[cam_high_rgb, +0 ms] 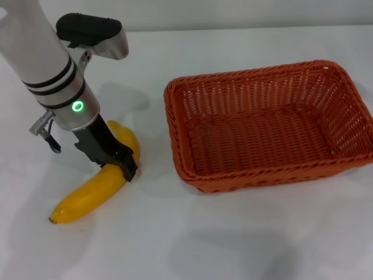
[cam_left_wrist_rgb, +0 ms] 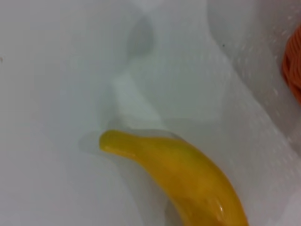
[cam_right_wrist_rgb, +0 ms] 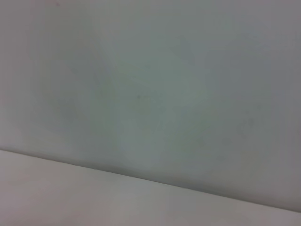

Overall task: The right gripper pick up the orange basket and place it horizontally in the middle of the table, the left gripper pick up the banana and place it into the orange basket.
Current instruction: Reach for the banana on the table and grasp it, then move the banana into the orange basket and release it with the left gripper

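Nearest us in the head view, the banana (cam_high_rgb: 93, 192) lies on the table (cam_high_rgb: 245, 233) at lower left. We see the left gripper (cam_high_rgb: 125, 163) down over its middle, fingers closing around it. The orange basket (cam_high_rgb: 268, 122) sits flat at centre-right, well apart. We cannot see the right gripper.

head: high, looking down, wide | left wrist: close over banana (cam_left_wrist_rgb: 183, 174), shared with head | right wrist: bare surface only
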Robot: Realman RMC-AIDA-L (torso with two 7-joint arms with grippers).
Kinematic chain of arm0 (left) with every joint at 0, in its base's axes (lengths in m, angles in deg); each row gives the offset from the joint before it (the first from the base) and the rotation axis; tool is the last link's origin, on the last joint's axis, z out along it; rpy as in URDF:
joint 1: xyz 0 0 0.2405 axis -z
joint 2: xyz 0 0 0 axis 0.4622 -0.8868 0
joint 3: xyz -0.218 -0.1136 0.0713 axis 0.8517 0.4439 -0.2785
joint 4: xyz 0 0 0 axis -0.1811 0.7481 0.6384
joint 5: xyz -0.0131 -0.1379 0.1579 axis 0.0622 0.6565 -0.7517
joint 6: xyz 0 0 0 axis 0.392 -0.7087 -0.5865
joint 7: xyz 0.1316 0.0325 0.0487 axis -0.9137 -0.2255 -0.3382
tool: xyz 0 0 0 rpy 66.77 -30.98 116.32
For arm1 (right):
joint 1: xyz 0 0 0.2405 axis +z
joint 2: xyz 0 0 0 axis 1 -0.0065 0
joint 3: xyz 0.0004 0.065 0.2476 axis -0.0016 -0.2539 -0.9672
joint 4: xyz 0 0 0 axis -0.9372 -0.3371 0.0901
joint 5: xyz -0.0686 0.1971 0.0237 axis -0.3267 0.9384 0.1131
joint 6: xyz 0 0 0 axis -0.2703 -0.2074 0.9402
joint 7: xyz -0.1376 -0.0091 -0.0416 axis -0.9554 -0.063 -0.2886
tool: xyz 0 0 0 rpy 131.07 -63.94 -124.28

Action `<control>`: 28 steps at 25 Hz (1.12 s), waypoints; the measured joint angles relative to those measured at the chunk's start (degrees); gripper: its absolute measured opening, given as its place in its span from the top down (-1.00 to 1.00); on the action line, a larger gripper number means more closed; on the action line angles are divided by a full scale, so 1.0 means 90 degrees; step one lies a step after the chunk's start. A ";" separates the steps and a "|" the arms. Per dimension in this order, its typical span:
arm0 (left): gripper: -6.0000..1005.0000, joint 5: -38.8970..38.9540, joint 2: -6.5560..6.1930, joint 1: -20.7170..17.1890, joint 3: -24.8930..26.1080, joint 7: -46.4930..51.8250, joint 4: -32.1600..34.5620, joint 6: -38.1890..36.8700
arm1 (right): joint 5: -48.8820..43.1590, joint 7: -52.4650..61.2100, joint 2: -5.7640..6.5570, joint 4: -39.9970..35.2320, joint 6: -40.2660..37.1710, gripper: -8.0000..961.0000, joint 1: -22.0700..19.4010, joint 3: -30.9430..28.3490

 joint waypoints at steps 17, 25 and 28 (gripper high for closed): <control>-0.02 -0.0328 -0.0571 -0.0005 0.0830 -0.0178 -0.2355 0.1577 | 0.0018 0.0065 0.0063 -0.0066 -0.0005 -0.47 0.0132 -0.0017; -0.02 -0.0298 -0.0483 0.1249 0.0811 -0.0453 -0.2125 0.1685 | 0.0204 -0.0005 0.0094 -0.0068 -0.0272 -0.47 0.0190 -0.0049; -0.02 -0.0214 -0.0434 0.1644 0.0822 -0.0485 -0.1964 0.1603 | 0.0434 -0.0054 0.0115 -0.0069 -0.0313 -0.47 0.0176 -0.0021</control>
